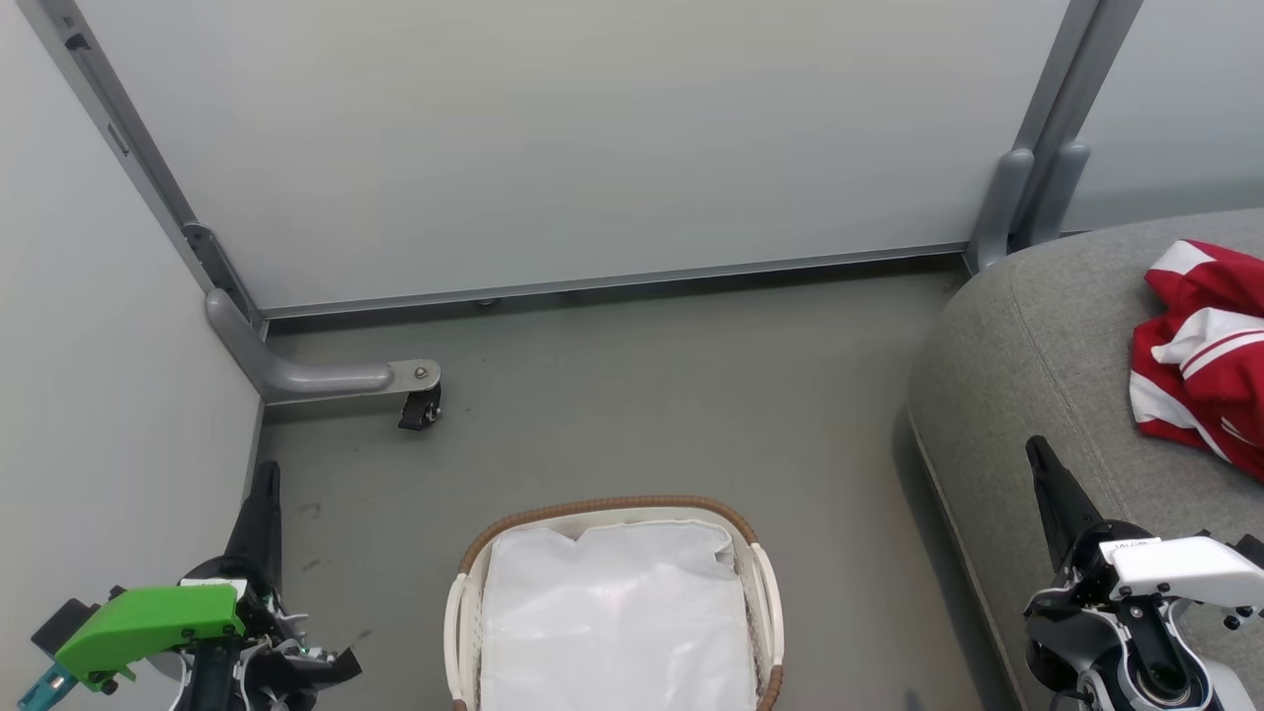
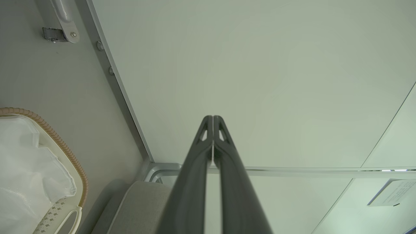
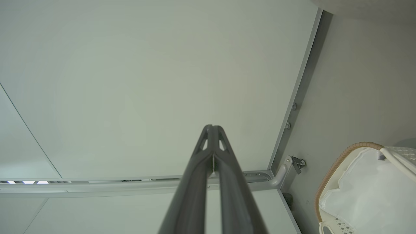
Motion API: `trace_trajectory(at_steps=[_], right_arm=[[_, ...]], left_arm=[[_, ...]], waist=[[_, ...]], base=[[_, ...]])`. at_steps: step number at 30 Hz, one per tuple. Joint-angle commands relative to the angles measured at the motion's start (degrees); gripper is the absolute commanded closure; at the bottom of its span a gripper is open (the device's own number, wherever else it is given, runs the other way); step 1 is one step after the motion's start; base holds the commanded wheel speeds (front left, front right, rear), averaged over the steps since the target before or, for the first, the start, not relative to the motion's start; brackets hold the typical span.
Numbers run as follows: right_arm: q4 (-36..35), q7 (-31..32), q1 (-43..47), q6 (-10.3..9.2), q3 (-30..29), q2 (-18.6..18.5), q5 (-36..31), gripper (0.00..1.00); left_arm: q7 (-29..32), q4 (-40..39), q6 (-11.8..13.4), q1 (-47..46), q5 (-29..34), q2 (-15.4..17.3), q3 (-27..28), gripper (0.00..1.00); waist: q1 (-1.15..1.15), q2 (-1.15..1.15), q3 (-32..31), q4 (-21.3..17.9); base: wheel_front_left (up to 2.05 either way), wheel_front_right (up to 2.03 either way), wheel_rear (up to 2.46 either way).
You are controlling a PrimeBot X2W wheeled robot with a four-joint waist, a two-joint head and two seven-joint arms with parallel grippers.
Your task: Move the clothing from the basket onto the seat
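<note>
Red clothing (image 1: 1200, 355) with white stripes lies crumpled on the grey seat (image 1: 1047, 336) at the right edge of the head view. The white basket (image 1: 617, 513) with its brown woven rim stands on the floor at bottom centre, showing just its white liner (image 1: 617, 617) inside. My left gripper (image 1: 265, 474) is shut and empty at the lower left, left of the basket. My right gripper (image 1: 1035, 449) is shut and empty at the lower right, over the seat's front edge. Both wrist views show the fingers (image 2: 213, 118) (image 3: 212, 127) pressed together, with the basket (image 2: 65, 152) (image 3: 338, 162) off to the side.
Pale partition panels (image 1: 553, 138) close off the back and left. A grey panel foot with a black castor (image 1: 420, 405) stands on the floor at the left, and a grey post (image 1: 1027, 197) rises by the seat's far corner. Grey floor (image 1: 671, 395) lies between basket and panels.
</note>
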Motion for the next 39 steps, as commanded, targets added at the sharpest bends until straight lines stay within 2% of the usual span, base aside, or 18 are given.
trace_trajectory(at_steps=[1,39], right_arm=[[-0.22,0.1,0.62,-0.02,-0.1,-0.34,0.18,1.0],[-0.21,0.09,0.62,-0.02,-0.09,-0.34,0.19,1.0]], left_arm=[[0.21,-0.08,-0.31,-0.57,-0.18,0.4,0.12,1.0],[0.2,-0.08,-0.31,-0.57,-0.19,0.39,0.11,1.0]], waist=[[0.0,0.0,0.0,0.0],[0.0,0.0,0.0,0.0]], base=[[0.0,0.0,0.0],[0.0,0.0,0.0]])
